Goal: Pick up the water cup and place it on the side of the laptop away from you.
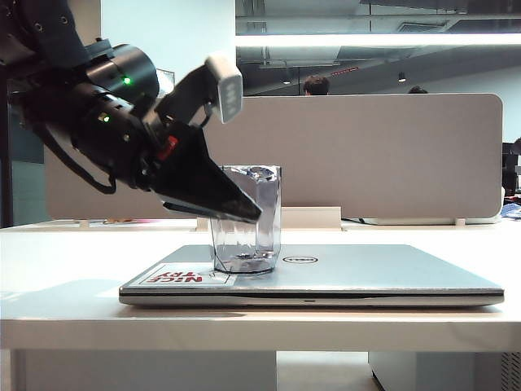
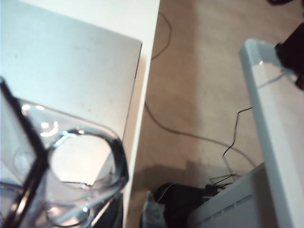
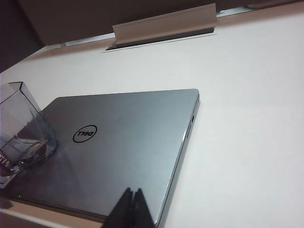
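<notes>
The water cup [image 1: 252, 232], clear and faceted, stands upright on the lid of the closed silver laptop [image 1: 366, 273], just left of the round Dell logo. My left gripper [image 1: 251, 213] reaches in from the left and is shut beside the cup. In the left wrist view the cup's rim [image 2: 80, 164] fills the near corner, with a black finger [image 2: 28, 133] against its side and the laptop lid [image 2: 71, 61] beyond. The right wrist view shows the cup [image 3: 23, 128] on the laptop [image 3: 128, 137], and my right gripper [image 3: 132, 192] shut and empty over the lid's near edge.
The laptop lies on a white table [image 1: 65, 269] near its front edge. A grey partition panel [image 1: 366, 155] runs along the back, with a white cable flap [image 3: 164, 26] at its foot. Beside the table is floor with cables [image 2: 199, 137] and another white desk [image 2: 275, 118].
</notes>
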Available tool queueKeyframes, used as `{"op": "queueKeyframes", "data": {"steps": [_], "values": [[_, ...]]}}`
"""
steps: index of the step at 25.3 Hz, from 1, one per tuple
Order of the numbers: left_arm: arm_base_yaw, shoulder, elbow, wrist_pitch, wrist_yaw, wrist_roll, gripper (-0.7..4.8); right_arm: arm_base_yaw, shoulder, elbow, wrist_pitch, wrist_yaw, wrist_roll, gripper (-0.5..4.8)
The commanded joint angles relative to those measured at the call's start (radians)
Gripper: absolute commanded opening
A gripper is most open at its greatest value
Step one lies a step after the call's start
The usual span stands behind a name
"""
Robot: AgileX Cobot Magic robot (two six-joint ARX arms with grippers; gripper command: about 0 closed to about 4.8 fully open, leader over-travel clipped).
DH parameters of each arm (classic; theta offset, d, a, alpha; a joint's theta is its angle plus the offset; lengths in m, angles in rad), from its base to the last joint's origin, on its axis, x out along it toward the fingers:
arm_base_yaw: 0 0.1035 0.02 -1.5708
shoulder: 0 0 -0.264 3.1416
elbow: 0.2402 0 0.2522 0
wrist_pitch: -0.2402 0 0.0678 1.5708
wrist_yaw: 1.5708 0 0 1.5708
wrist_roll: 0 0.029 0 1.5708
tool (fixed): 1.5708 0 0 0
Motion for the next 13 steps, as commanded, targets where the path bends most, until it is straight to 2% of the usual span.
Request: {"op": "queueKeyframes", "data": {"steps": [1,5,7,11,13], "values": [[-0.002,-0.002,0.001,0.008,-0.098,0.000,0.54,0.000,-0.002,-0.006,0.010,0.001,-0.001,-0.01],[0.000,-0.002,0.001,0.009,-0.127,-0.030,0.59,0.000,-0.002,-0.006,0.010,0.001,-0.001,-0.01],[0.000,-0.002,0.001,0.018,-0.127,-0.030,0.79,0.000,-0.002,-0.006,0.010,0.001,-0.001,-0.01],[0.000,-0.002,0.001,0.082,-0.129,-0.053,0.93,0.000,-0.002,-0.006,0.010,0.001,-0.001,-0.01],[0.000,-0.002,0.001,0.107,-0.160,-0.068,0.93,0.000,-0.002,-0.006,0.010,0.001,-0.001,-0.01]]}}
